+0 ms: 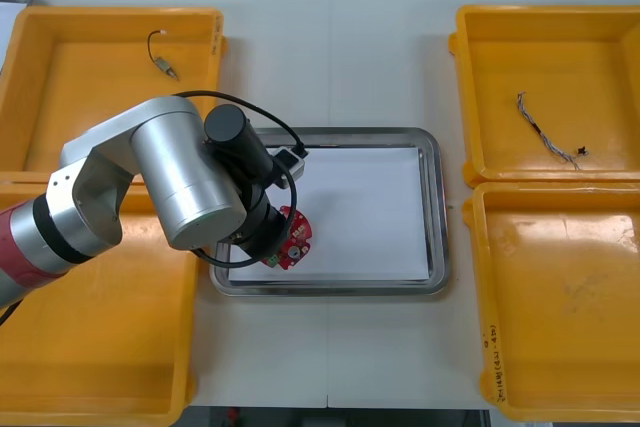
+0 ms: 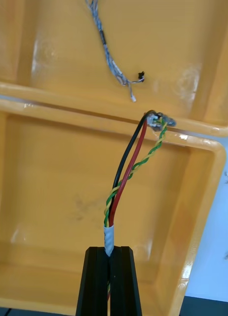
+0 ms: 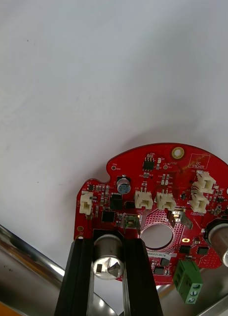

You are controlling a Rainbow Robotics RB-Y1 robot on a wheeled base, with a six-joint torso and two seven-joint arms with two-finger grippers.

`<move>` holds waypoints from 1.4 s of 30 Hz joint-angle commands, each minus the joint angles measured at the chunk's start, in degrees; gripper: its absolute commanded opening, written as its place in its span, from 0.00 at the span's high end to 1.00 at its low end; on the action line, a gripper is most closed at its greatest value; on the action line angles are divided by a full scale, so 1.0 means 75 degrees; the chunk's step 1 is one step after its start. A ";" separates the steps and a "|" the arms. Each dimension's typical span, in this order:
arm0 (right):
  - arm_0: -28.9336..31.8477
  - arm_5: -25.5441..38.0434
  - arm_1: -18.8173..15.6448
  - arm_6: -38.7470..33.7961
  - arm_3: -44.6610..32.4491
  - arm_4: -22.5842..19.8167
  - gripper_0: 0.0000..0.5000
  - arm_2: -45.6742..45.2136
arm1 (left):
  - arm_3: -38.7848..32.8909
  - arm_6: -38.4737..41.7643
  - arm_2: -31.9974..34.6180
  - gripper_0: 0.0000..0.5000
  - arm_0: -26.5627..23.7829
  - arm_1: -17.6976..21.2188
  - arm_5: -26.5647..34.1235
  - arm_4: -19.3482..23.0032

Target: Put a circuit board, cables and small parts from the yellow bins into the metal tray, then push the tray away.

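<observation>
While at near left rim of metal tray (image 1: 436, 209), white floor (image 1: 370, 209) open rightward, clamps round red circuit board (image 3: 161, 195) in left gripper (image 3: 108, 247), red-and-yellow cable (image 2: 125, 181) in right gripper (image 2: 109, 253) above near right yellow bin (image 2: 30, 197).

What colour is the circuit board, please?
The circuit board is red; left wrist view shows it best.

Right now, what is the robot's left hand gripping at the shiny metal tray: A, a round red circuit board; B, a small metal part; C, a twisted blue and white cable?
A: the left hand is shut on the round red circuit board, within the rim of the white-lined metal tray.
</observation>
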 commanded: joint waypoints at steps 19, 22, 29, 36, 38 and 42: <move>-0.0823 0.0028 -0.0761 0.0344 -0.0988 -0.1249 1.00 0.1125 | -0.0369 0.0748 0.0221 0.00 -0.0300 0.0085 0.0181 -0.0013; -0.0847 0.0028 -0.0796 0.0344 -0.1105 -0.1261 1.00 0.1277 | -0.0591 0.0760 0.0666 0.00 -0.0312 0.0085 0.0592 0.0326; -0.0917 0.0028 -0.0866 0.0356 -0.1328 -0.1272 1.00 0.1476 | -0.0943 0.0760 0.1967 0.00 -0.0300 0.0202 0.1459 0.1358; -0.0917 0.0028 -0.0866 0.0414 -0.1363 -0.1296 1.00 0.1511 | -0.1236 0.0771 0.2951 0.00 -0.0382 0.0284 0.2490 0.1580; -0.0917 0.0028 -0.0866 0.0414 -0.1351 -0.1307 1.00 0.1535 | -0.1283 0.0795 0.3115 0.00 -0.0464 0.0319 0.2783 0.1580; -0.0987 0.0028 -0.0866 0.0414 -0.1363 -0.1331 1.00 0.1605 | -0.1283 0.0877 0.3526 0.00 -0.0628 0.0354 0.3059 0.1569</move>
